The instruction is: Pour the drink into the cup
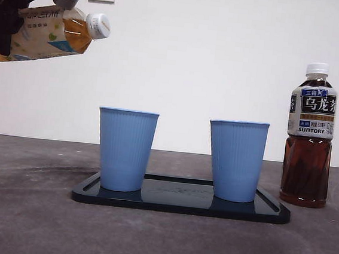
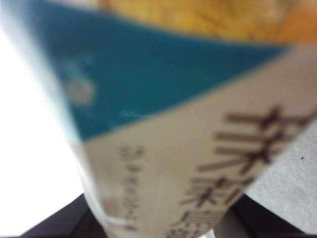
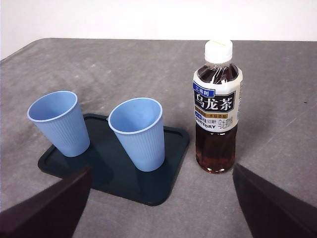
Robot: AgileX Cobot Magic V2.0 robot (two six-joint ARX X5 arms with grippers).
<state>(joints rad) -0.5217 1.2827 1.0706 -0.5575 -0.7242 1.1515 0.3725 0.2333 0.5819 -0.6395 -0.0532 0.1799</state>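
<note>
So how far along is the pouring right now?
Done: the left gripper has the light tea bottle lifted and tilted, up left of the left cup. In hand: bringing it over. Left: its white cap is still on, and both cups look empty. The right gripper waits, open.

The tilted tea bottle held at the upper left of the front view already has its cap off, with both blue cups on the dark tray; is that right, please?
Not quite: the tilted tea bottle, clamped by the left gripper, has its white cap on, as the front view shows. Both blue cups do stand on the dark tray.
</note>
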